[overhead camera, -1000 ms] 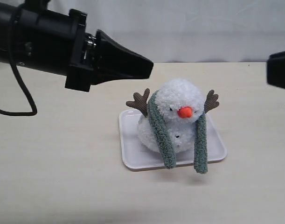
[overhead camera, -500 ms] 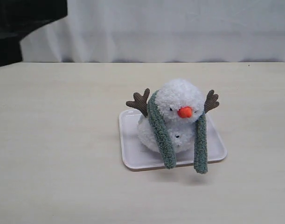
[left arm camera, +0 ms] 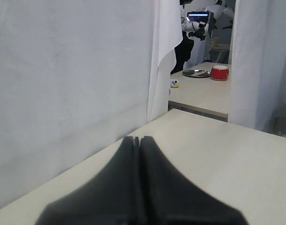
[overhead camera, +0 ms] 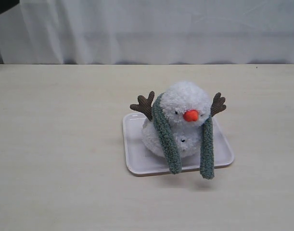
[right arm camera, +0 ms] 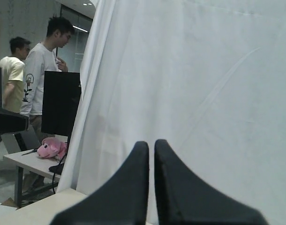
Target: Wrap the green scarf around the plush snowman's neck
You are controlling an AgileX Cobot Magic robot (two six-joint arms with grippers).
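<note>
Draping around the back of the neck of the plush snowman (overhead camera: 185, 98), the green scarf (overhead camera: 166, 142) runs down both sides of the head, and its two ends hang apart at the front. One end reaches past the front rim of the white tray (overhead camera: 134, 154). The snowman sits upright on this tray, which rests on the beige table (overhead camera: 55, 144). The left gripper (left arm camera: 139, 139) has its jaws pressed together and holds nothing. The right gripper (right arm camera: 151, 145) shows only a thin slit between its jaws and is also empty.

Bare tabletop (overhead camera: 60, 159) all round the white tray (overhead camera: 134, 156) with the plush snowman (overhead camera: 185, 98); curtain (overhead camera: 147, 29) behind.
</note>
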